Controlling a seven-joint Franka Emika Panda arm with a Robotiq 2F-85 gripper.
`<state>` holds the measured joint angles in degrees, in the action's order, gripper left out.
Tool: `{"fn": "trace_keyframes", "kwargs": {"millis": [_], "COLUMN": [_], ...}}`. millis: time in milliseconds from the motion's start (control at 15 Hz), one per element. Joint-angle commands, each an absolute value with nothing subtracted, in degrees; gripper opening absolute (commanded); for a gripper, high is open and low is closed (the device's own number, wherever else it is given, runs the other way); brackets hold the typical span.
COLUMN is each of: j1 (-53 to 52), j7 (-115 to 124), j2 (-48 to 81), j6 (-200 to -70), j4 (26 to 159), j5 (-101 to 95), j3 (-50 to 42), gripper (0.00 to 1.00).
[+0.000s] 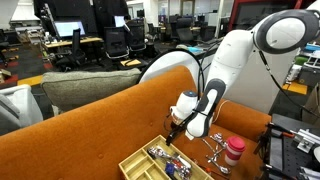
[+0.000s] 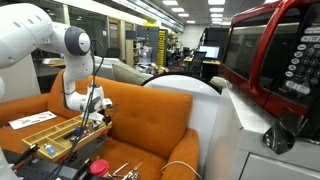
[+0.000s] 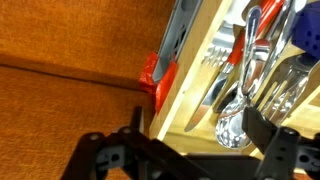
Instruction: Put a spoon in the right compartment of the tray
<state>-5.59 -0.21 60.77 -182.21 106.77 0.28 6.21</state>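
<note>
The pale yellow wooden tray [image 1: 140,163] lies on the orange couch and holds several pieces of cutlery; it also shows in an exterior view [image 2: 45,138] and in the wrist view [image 3: 190,95]. In the wrist view a silver spoon [image 3: 232,128] lies in a tray compartment among forks, its bowl toward me. My gripper [image 3: 200,140] is open just above the tray's near end, and the spoon's bowl sits between its fingers, close to the right one. Nothing is held. The gripper shows over the tray in both exterior views [image 1: 176,130] [image 2: 92,112].
A red-and-white cup [image 1: 233,151] stands beside the tray, with loose metal cutlery [image 1: 215,150] between them. A red-handled piece [image 3: 155,75] and a grey-handled knife [image 3: 180,40] lie at the tray's wall. The couch back [image 1: 90,130] rises behind. A red microwave [image 2: 270,55] stands near one camera.
</note>
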Motion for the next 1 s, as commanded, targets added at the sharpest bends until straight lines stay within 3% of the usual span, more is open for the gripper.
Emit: {"fn": "trace_keyframes", "kwargs": {"millis": [0, 400, 933], "j1": [-4.4, 1.3, 0.9], "j7": [2.2, 8.8, 8.9], "j2": [55.9, 56.3, 57.3], "j6": [-188.0, -187.7, -188.2], "j4": [115.4, 122.8, 122.0], "j5": [2.2, 9.1, 8.2], "j3": [5.2, 3.0, 2.6], "gripper": [1.00, 1.00, 1.00]}}
